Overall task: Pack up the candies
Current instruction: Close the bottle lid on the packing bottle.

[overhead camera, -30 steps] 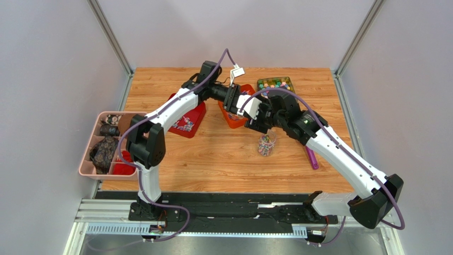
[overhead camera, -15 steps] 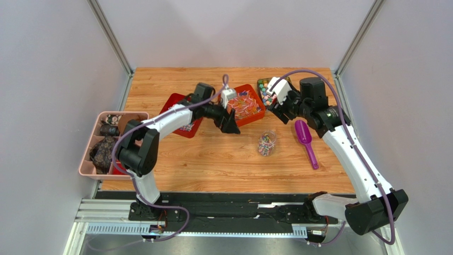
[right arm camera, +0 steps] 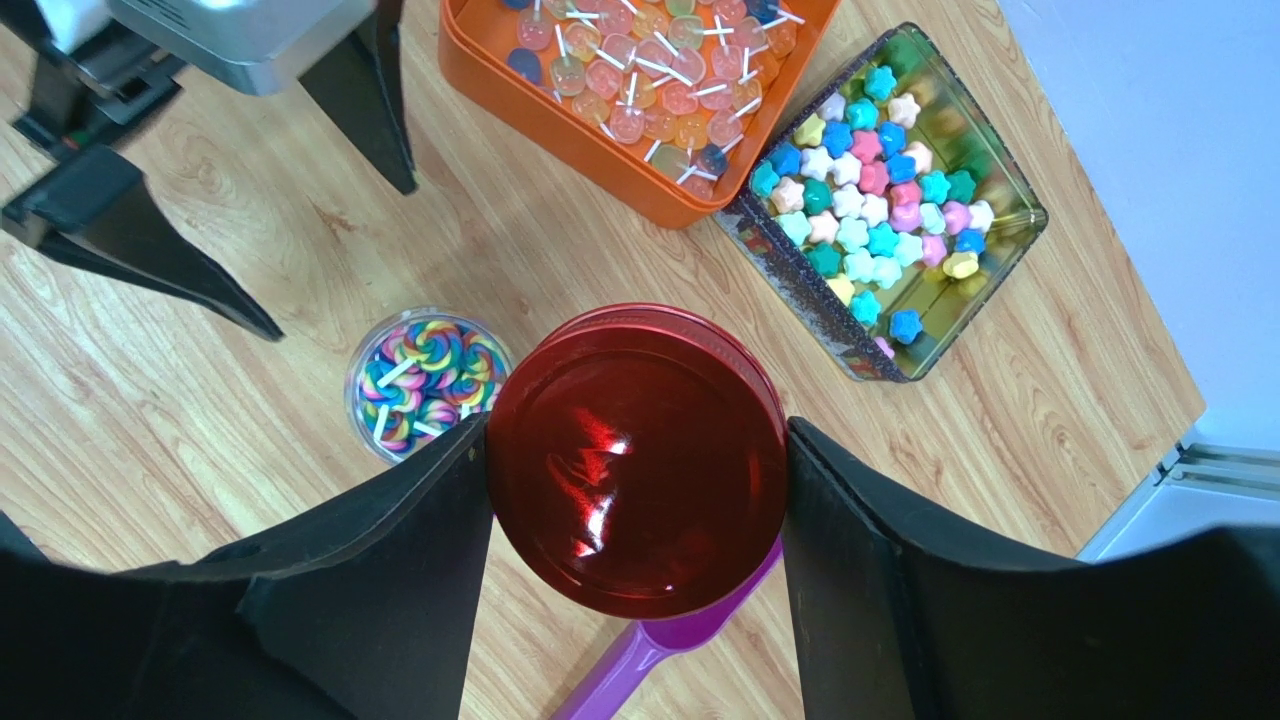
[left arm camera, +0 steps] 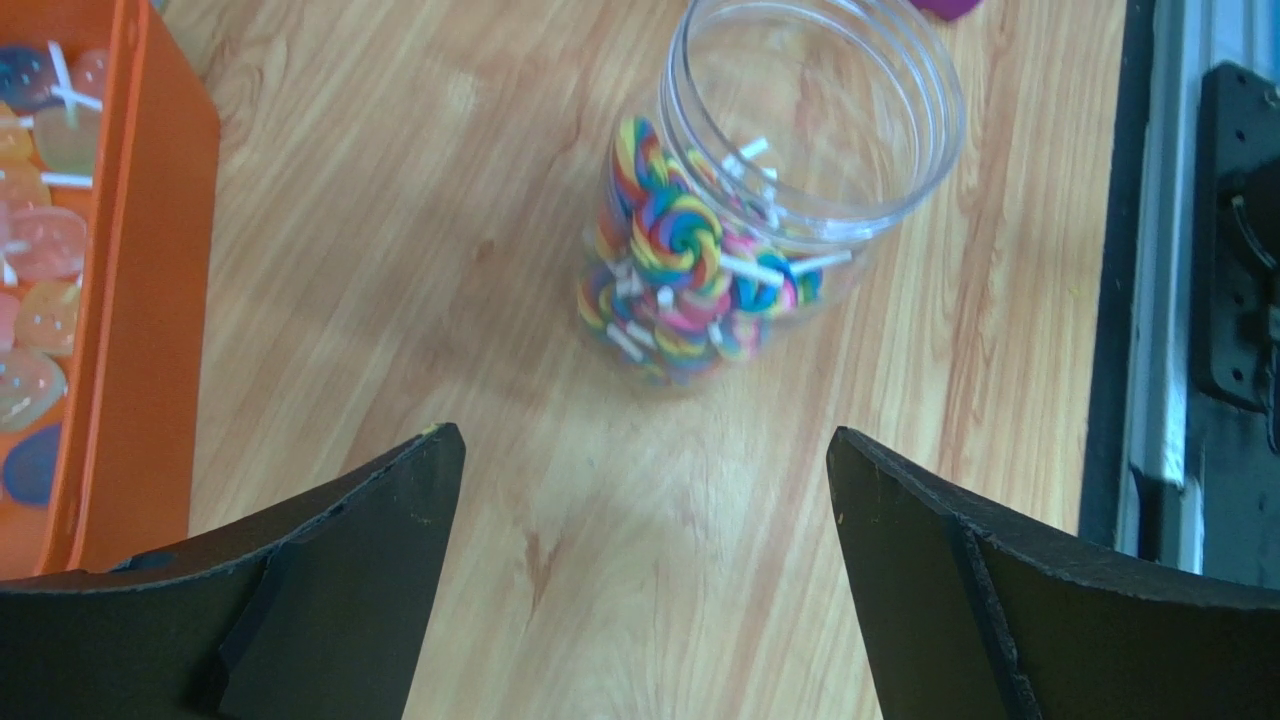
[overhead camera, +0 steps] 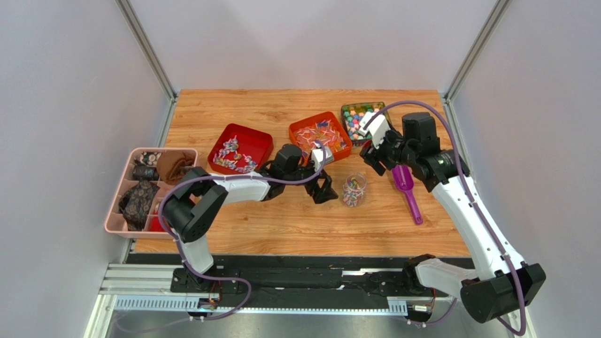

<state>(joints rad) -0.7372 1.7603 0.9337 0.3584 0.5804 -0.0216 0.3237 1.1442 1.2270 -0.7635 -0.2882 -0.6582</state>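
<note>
Left end effector (left arm camera: 642, 438): shifted from orange tray (left arm camera: 135, 330) to beside jar (left arm camera: 944, 135) of swirl lollipops (left arm camera: 676, 240); jaws now released, empty. Right end effector (right arm camera: 639, 432): grasping red lid (right arm camera: 639, 480), frame centre. Jar seemingly ready for capping.

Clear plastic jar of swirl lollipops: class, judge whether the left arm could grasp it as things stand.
Probably yes: the left gripper stands open, facing the clear plastic jar, with only bare wooden table between them.

Rainbow-swirl candies (left arm camera: 676, 248), glossy red lid (right arm camera: 639, 458), purple scoop (overhead camera: 411, 203), orange tray (left arm camera: 143, 300), wood-grain table (left arm camera: 376, 300).
</note>
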